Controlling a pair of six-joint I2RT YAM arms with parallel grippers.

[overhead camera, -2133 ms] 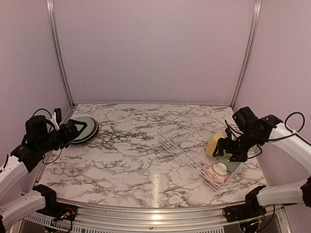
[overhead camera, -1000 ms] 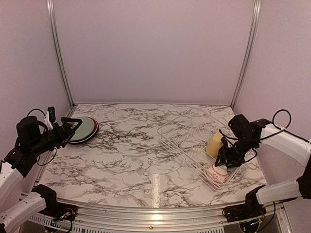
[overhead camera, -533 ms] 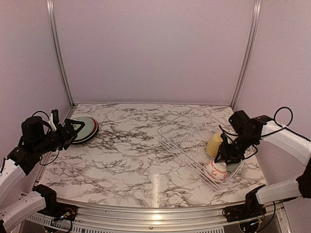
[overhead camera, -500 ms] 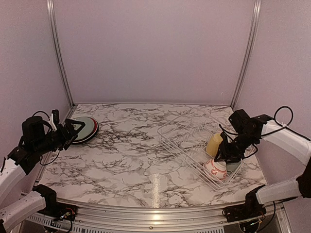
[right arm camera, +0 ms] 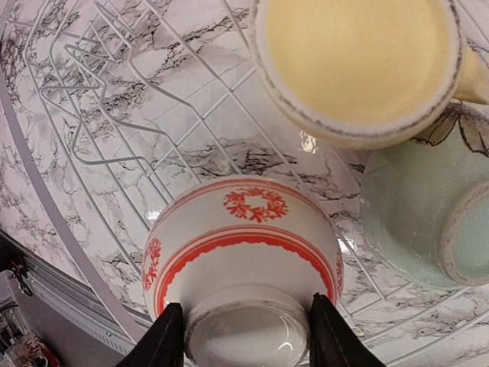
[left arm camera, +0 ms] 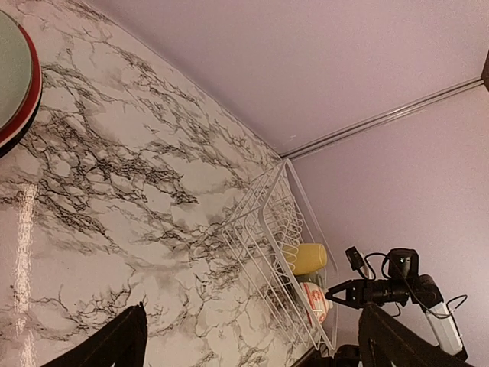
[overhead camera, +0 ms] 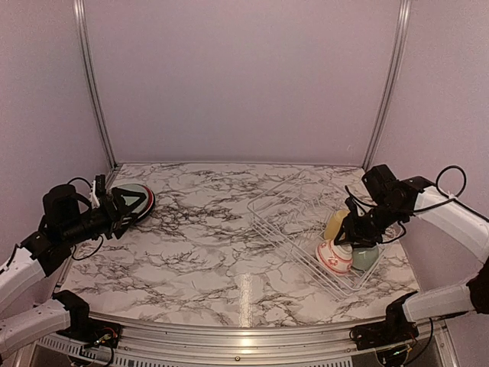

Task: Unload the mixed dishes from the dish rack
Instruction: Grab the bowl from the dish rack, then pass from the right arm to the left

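Now that the right claw (right arm camera: 246, 340) has narrowed from its wider spread of a second ago, its two fingers pinch the foot ring of the small bowl (right arm camera: 243, 252), one either side, roughly half closed. Bowl is bottom-up toward the wrist camera, red wreath pattern showing.

Change in the last half second: the small bowl sits a little further left and looks tipped up on its side in the top view, no longer flat under the claw. My read: the grip has taken and the lift-out is starting. It's not clear of the rack (overhead camera: 283, 222) yet; wire runs under and around it.

Just beside it in the same near-right end of the rack: mug (right arm camera: 355, 65) behind, green bowl (right arm camera: 416, 214) to the right, also upside down. Both close enough to get bumped on the way out.

Left claw (overhead camera: 131, 203) has edged forward, fingers spread fully, holding nothing, hanging near the stacked plates (left arm camera: 14, 84) at the far-left of the bench (overhead camera: 199, 245). Plates done; three items left in the rack.
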